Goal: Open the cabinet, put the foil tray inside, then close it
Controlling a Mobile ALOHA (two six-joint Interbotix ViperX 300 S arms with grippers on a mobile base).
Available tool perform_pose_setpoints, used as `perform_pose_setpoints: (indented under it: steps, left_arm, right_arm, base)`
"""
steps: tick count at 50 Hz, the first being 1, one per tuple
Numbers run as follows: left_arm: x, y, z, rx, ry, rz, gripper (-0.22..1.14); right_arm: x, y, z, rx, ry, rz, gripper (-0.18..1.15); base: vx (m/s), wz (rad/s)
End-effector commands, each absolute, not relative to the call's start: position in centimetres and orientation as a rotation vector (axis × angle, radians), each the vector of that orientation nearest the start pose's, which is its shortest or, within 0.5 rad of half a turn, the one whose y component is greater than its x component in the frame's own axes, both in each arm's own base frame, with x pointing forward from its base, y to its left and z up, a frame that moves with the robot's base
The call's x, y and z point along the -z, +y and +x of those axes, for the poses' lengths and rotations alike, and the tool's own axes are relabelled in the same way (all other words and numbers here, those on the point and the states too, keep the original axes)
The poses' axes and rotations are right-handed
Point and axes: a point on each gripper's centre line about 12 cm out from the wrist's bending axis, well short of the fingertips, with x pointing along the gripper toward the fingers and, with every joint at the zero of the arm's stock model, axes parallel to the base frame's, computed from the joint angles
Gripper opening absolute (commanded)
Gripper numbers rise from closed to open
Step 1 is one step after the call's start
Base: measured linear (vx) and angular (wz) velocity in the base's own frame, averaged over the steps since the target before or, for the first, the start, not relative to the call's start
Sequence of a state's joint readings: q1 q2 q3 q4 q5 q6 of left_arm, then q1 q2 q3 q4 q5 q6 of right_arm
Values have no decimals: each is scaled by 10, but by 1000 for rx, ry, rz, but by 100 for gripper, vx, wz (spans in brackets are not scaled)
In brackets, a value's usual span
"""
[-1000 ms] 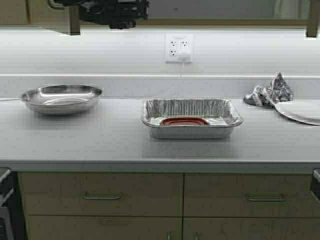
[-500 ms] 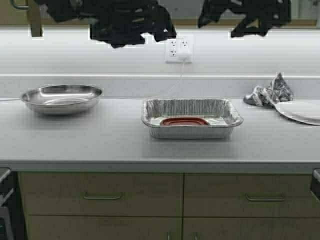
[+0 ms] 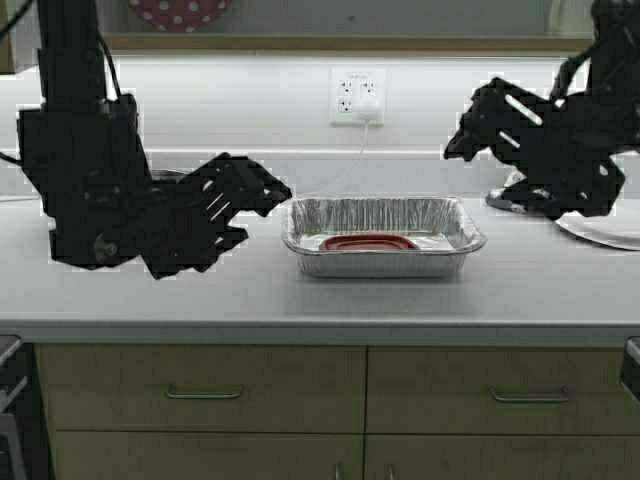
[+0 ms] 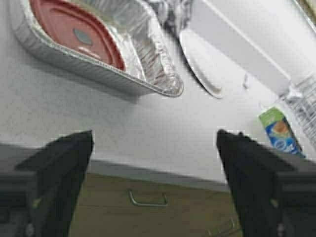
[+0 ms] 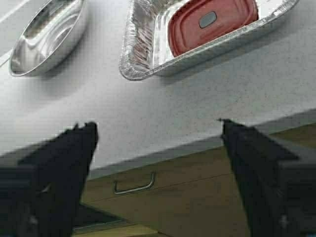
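- Left gripper (image 3: 262, 192): black, fingers spread wide, holding nothing. It hangs low over the grey countertop (image 3: 300, 300), just beside the left end of the foil tray and apart from it.
- Right gripper (image 3: 478, 122): black, fingers also spread wide and empty. It hangs higher, above and to the right of the tray's right end, toward the back edge of the countertop.
- The left wrist view shows both black fingertips (image 4: 64, 163) well apart, with the counter's front edge and a drawer handle (image 4: 147, 200) below between them.
- Foil tray (image 3: 384, 236): rectangular shiny aluminium pan with ribbed sides and rolled rim, flat on the countertop near its middle, between the two grippers. A red rounded-square plastic lid (image 3: 369, 242) lies inside.
- Round steel bowl (image 5: 47, 34): near the left end of the countertop, mostly hidden behind the left arm in the high view.
- Flat white plate (image 3: 610, 232) and crumpled patterned cloth (image 4: 170, 10): at the right end.
- Tan overhead cabinet (image 3: 330, 20): only its lower part shows at the top of the high view, and a red spotted item (image 3: 180, 12) is visible in it, so it looks open.
- Step judged: door opening done; tray pick-up in hand.
- Next move calls for both grippers to close in on opposite ends of the rim and lift evenly. Thin foil will likely flex, and the lid could slide.
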State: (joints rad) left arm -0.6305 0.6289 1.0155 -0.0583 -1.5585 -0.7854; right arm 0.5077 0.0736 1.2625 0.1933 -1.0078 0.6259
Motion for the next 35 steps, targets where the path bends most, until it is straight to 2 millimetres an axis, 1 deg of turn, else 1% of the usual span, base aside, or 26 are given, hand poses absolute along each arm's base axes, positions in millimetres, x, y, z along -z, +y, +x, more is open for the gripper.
perform_pose_setpoints:
  steps: [1,7,11,14,19,25,30,35]
  left_arm:
    - [-6,-184,281,521,299,-807,103]
    - [15,-173,300,495,309,-874,103]
    - [22,-164,310,500,304,-918,103]
    - [25,-159,316,524,307,-937,103]
    - [26,-158,321,560,310,-939,103]
    - [26,-153,330,550,288,-942,103]
    - [29,-150,333,540,281,-945,103]
    - [31,-151,335,544,280,-951,103]
  right_arm:
    - [-71,104,264,-236,433,711,104]
    - [-57,85,277,-270,405,849,104]
    - [-48,79,281,-315,402,897,104]
    - [-40,78,283,-340,418,905,104]
    - [-27,71,283,-309,417,921,104]
    - [-17,60,290,-260,379,934,104]
    - [-6,55,291,-226,386,941,104]
    - [-6,54,291,-235,360,956,104]
  base:
    - [0,0]
    - [0,0]
    - [1,-1]
    - [1,1]
    - [3,0]
    - [6,3]
    - [11,0]
    - [16,-2]
